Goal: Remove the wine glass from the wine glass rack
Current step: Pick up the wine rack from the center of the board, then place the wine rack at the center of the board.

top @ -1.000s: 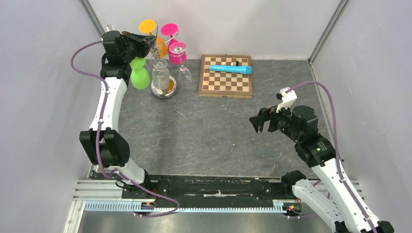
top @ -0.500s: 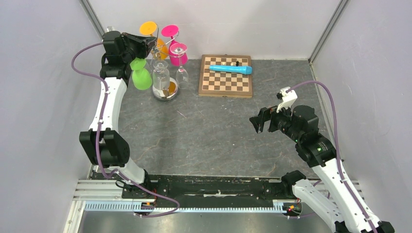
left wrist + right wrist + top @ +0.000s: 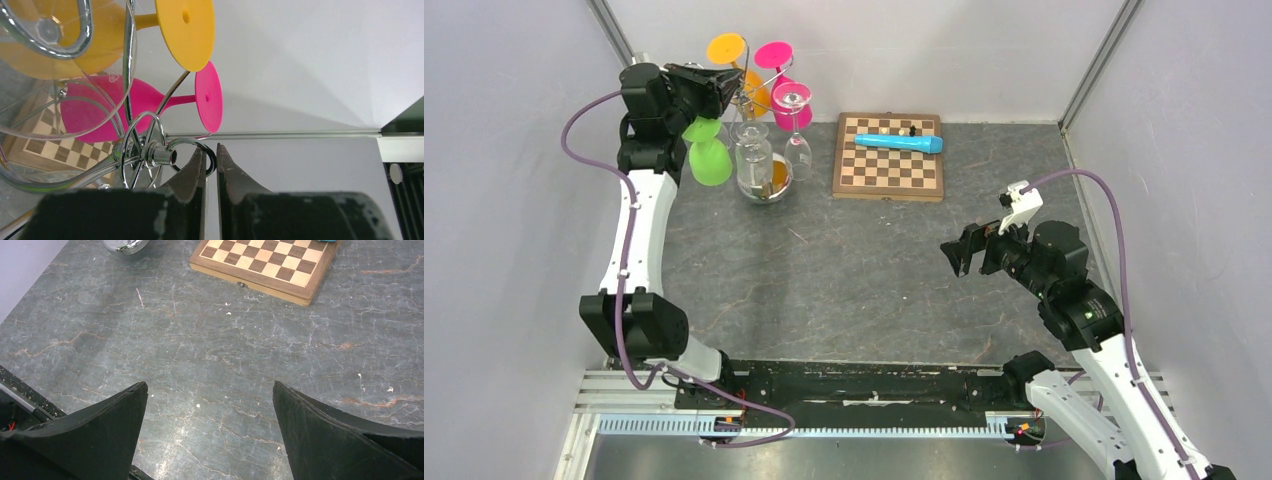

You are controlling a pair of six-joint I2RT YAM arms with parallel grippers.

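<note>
**Left claw at the rack's crown; no glass off yet**

My left claw (image 3: 210, 149) is nearly pressed together, with only a thin slit between its scuffed black fingers. The ring at the top of the rack runs through the slit, pinched between the tips.

Just ahead of the tips is the wine glass rack (image 3: 159, 156), a polished chrome hub with curled wire arms. Beyond it an orange glass (image 3: 185, 30) and a pink glass (image 3: 207, 97) hang by flat disc feet, both matte. A clear glass (image 3: 50, 100) hangs beside them, and a green glass (image 3: 711, 160) just beneath my claw.

Judgement: this is the lifting step. The next move is to carry the held rack toward the middle of the counter.

My right claw (image 3: 210, 385) is spread wide, well apart from the rack, over the veined grey counter (image 3: 200, 355).
</note>
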